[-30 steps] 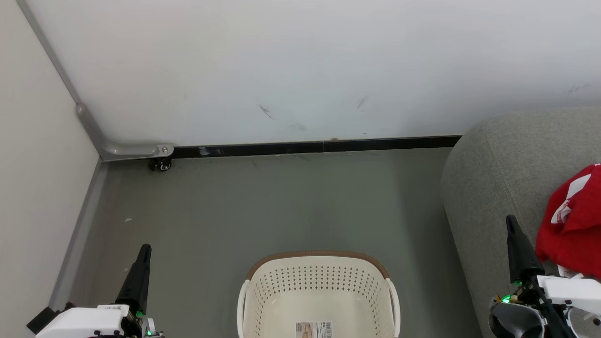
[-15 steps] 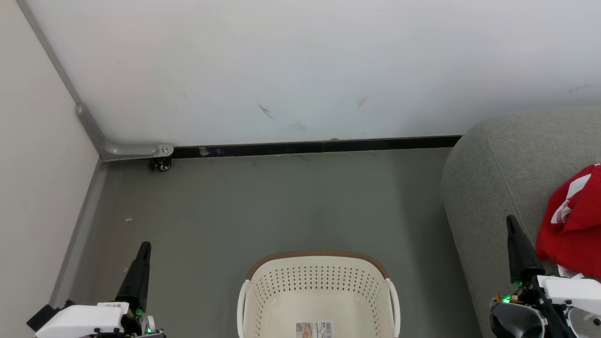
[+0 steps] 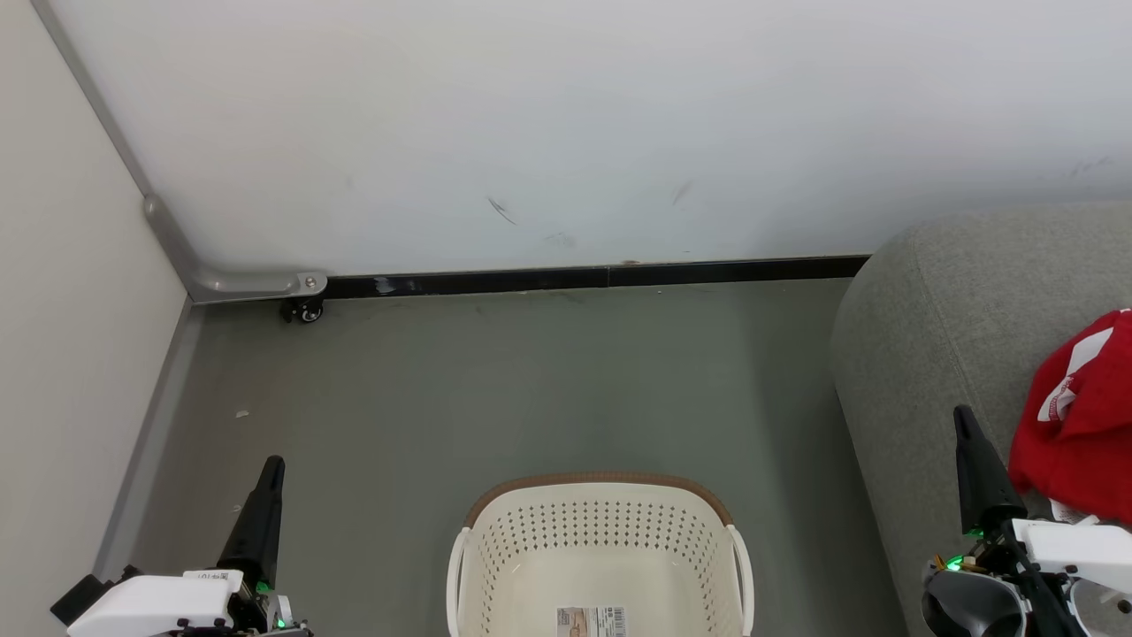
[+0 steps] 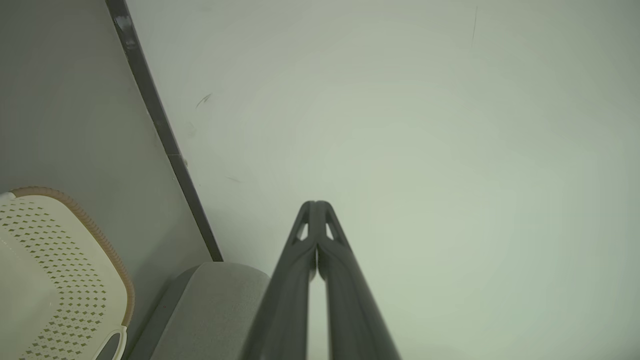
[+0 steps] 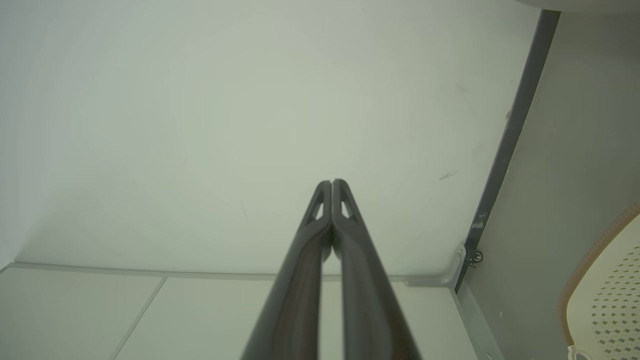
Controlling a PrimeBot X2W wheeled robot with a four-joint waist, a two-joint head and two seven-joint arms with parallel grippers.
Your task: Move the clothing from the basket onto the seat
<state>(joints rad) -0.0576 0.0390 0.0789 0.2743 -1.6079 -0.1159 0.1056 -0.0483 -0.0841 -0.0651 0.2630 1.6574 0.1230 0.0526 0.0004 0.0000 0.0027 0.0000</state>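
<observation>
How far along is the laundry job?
Done, apparently: red clothing lies on the seat; the basket shows just a label sticker inside. In hand: nothing, left gripper and right gripper shut and empty. Left: likely nothing, though the basket's near end is cropped.

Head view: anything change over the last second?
Nothing visibly changed. The left gripper and right gripper stay shut and empty. The visible part of the basket still holds no garment, and the red clothing still lies on the seat.
</observation>
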